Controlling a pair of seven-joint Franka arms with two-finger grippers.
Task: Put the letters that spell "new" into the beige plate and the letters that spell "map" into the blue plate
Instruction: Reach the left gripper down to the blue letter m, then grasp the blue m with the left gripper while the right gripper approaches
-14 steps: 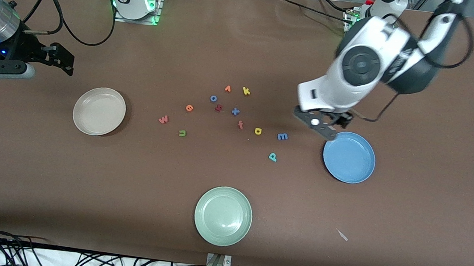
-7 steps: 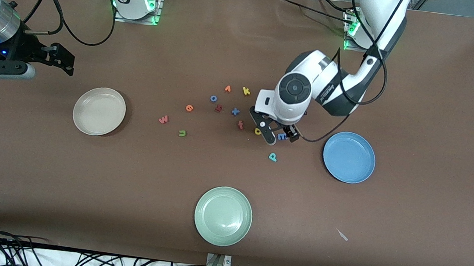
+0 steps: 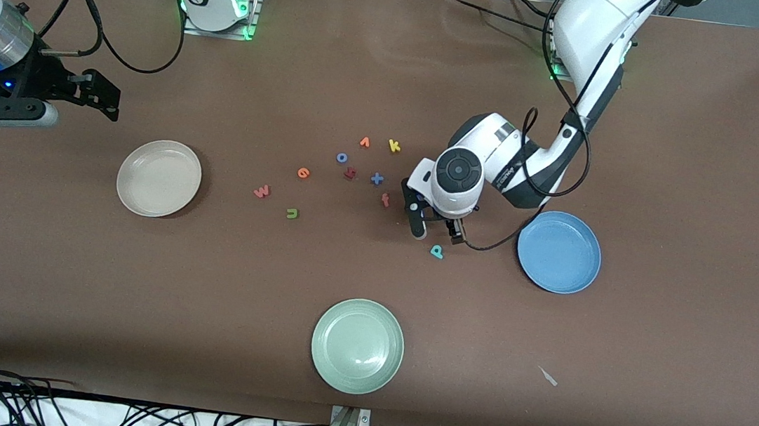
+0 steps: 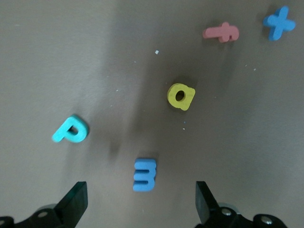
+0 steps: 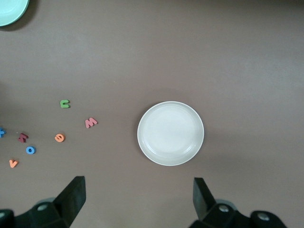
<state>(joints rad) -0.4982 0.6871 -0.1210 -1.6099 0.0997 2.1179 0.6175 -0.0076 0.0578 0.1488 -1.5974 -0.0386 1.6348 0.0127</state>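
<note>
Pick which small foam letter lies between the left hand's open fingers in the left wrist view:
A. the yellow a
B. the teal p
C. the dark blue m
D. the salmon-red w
C: in the left wrist view the dark blue foam m lies on the brown table between the open fingers of the left hand; the teal foam p and yellow foam a lie outside them.

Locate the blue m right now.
The blue m lies on the table under the open left gripper, between its fingers in the left wrist view, beside the yellow a and teal p.
</note>
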